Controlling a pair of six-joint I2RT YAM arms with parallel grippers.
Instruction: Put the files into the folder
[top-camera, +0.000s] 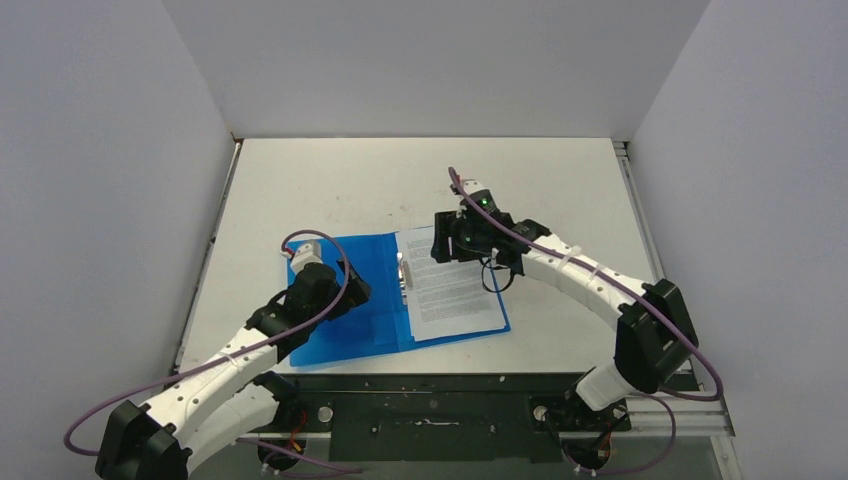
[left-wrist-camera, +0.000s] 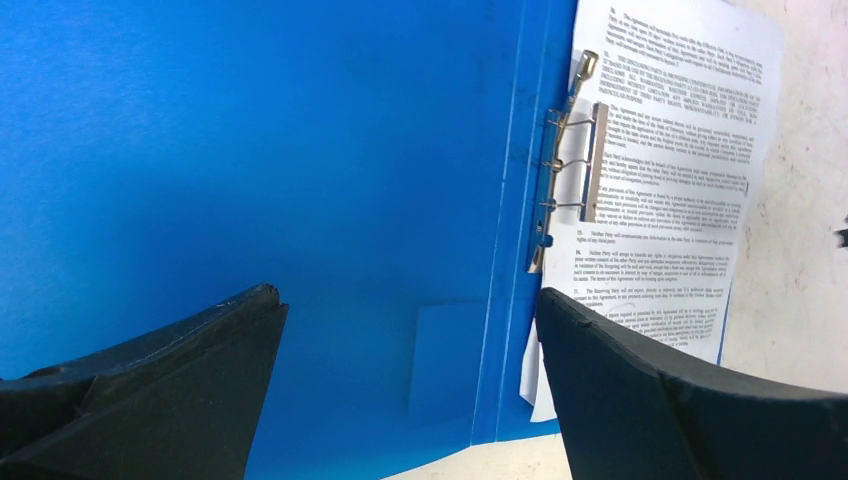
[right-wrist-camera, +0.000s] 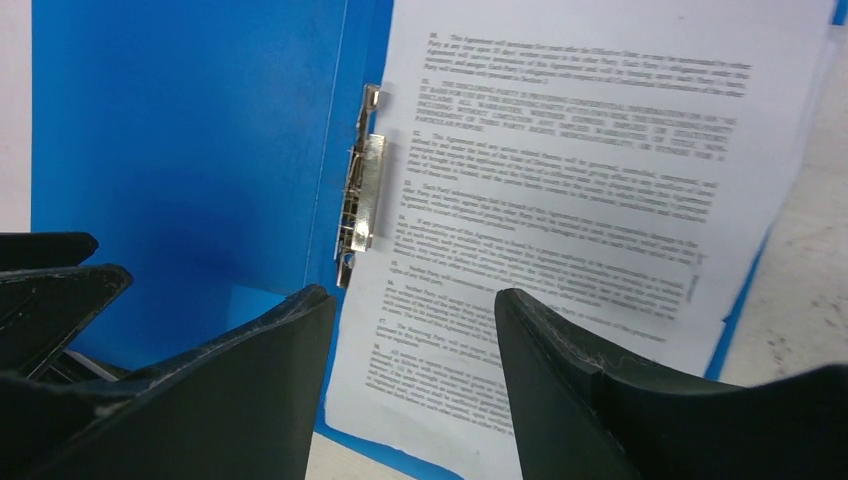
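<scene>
Right gripper (right-wrist-camera: 412, 296) gapes above files (right-wrist-camera: 570, 180), which seemingly overhang the folder (right-wrist-camera: 180, 150).

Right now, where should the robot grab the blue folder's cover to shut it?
Probably the folder by its free left edge, from the left: that cover lies flat and bare, hinging at the spine clip, with the files on the other half.

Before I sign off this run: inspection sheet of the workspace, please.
Surface: white table.
Job's things: blue folder open flat; files on its right half, left edge at the clip; cannot tell if clamped.
Clutter: nothing seen.
Grippers: left gripper open over the folder's left half; right gripper open over the files; both empty.
Cables: purple cables, slack loops.
Surroundings: plain walls on three sides.
</scene>
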